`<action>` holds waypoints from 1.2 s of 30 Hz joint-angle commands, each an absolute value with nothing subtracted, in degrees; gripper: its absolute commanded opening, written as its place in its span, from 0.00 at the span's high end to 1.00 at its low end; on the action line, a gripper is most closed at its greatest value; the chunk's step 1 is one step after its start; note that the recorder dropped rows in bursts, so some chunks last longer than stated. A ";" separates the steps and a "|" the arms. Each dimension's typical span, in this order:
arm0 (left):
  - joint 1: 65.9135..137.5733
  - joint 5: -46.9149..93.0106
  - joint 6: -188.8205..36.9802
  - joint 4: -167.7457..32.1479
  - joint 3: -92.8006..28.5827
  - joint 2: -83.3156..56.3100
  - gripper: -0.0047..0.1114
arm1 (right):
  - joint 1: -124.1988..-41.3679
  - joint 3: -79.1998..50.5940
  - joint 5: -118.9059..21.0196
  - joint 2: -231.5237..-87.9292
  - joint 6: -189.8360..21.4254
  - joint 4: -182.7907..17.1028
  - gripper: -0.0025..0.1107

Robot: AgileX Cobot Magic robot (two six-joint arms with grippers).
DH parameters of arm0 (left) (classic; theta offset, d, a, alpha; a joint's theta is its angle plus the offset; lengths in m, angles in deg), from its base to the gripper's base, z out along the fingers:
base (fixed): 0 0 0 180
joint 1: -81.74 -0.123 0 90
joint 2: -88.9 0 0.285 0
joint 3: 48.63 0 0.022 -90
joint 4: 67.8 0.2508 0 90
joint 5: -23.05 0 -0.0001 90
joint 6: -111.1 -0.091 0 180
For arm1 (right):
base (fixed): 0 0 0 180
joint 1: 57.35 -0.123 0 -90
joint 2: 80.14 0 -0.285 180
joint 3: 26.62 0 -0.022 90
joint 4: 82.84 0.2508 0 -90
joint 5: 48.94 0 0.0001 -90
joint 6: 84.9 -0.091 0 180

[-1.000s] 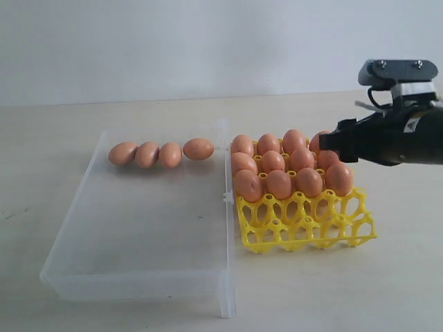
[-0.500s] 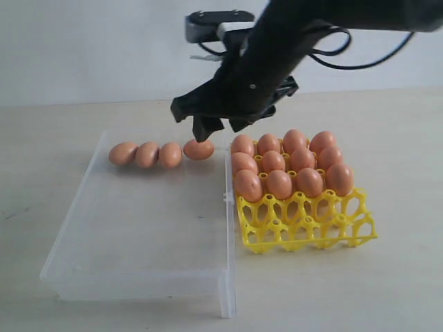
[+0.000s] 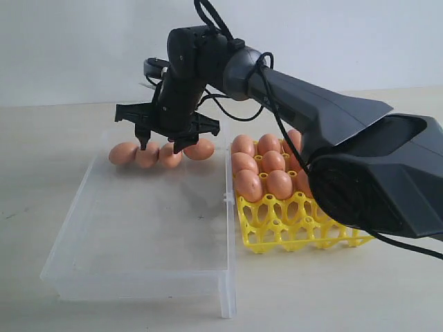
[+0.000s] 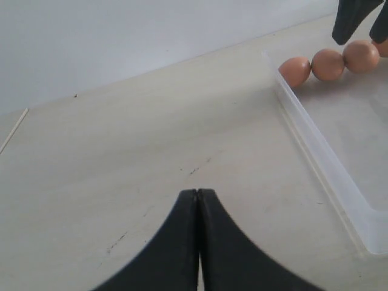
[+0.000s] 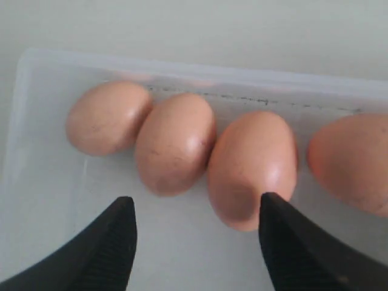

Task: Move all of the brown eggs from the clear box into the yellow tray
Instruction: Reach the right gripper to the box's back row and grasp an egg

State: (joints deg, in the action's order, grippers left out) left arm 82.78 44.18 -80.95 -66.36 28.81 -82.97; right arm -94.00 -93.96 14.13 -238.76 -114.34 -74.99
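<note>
Hovers with right gripper spread wide, empty, just above brown eggs in clear box; yellow tray beside arm.

The left gripper, jaws pressed together, occupies the frame's lower centre over the table; upper right, three brown eggs line a corner of the clear box.
</note>
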 commanded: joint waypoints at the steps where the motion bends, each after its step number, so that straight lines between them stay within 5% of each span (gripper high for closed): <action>1: 82.89 43.73 -80.65 -66.37 28.58 -83.32 0.96 | -93.89 -95.26 12.85 -238.78 -120.14 -82.84 0.49; 26: 82.89 43.73 -80.65 -66.37 28.58 -83.32 0.96 | -93.66 -95.26 10.68 -243.35 -119.91 -82.84 0.50; 29: 82.89 43.73 -80.65 -66.37 28.58 -83.32 0.96 | -93.66 -95.26 10.12 -243.35 -119.91 -83.46 0.60; 33: 82.89 43.73 -80.65 -66.37 28.58 -83.32 0.96 | -93.79 -95.59 9.91 -243.00 -114.04 -82.02 0.98; 36: 82.89 43.73 -80.65 -66.37 28.58 -83.32 0.96 | -94.60 -95.59 9.34 -240.95 -107.88 -79.71 0.98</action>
